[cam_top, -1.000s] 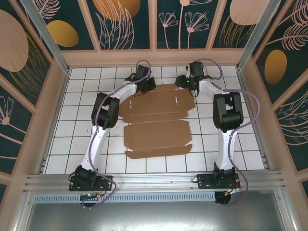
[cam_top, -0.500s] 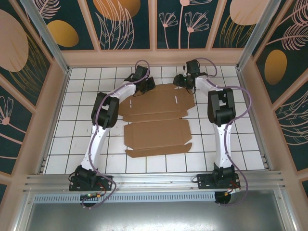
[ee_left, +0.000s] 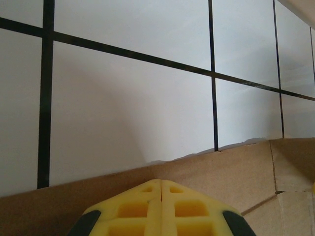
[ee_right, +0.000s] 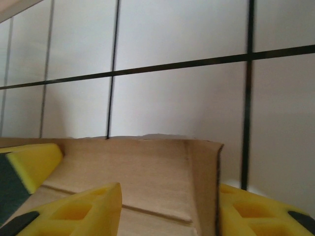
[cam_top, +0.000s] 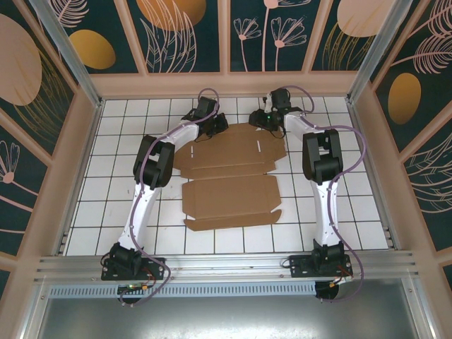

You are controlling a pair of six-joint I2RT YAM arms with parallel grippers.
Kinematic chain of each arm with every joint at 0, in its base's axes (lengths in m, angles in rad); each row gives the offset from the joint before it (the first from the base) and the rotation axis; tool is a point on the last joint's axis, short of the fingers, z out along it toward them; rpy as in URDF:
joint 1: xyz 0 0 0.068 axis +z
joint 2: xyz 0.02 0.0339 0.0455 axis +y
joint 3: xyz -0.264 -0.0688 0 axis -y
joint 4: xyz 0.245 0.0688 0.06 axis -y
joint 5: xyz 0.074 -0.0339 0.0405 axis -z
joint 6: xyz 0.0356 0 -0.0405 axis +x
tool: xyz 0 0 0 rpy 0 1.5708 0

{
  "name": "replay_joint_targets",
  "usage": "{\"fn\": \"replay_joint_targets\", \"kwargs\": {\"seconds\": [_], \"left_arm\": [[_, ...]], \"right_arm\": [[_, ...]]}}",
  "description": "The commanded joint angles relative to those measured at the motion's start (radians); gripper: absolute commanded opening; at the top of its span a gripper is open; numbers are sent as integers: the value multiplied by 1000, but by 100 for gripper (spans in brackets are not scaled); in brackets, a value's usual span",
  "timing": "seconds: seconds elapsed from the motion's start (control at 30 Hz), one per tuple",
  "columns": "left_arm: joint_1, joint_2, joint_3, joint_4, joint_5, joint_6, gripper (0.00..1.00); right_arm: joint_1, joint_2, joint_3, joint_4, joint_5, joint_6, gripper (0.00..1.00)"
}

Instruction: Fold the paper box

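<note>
Brown paper box [cam_top: 227,192] has a far corner inside the parted right claw [ee_right: 170,199].

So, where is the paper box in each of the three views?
Top external: the paper box sits at the centre of the picture.
Left wrist: its edge crosses the bottom, behind the left gripper.
Right wrist: lower half, between the fingers of the right gripper.
Shared landmark: white tiles with black lines.

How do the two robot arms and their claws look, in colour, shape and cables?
Both the left arm and the right arm have white rounded links, bulky black joints and black bases. A thin purple cable loops along each. The left claw and the right claw have yellow fingers with square hollows and dark trim.
</note>
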Motion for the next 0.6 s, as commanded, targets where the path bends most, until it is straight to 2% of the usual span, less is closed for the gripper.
{"fn": "replay_joint_targets", "kwargs": {"seconds": [0.0, 0.2, 0.43, 0.57], "left_arm": [[1, 3, -32, -64, 7, 22, 0], [1, 2, -28, -67, 15, 30, 0], [3, 0, -25, -78, 15, 40, 0], [3, -9, -25, -78, 21, 40, 0]], "right_arm": [[17, -34, -2, 46, -96, -8, 48], [43, 9, 45, 29, -137, -23, 50], [46, 127, 164, -101, -82, -43, 51], [44, 119, 161, -107, -76, -48, 52]]}}
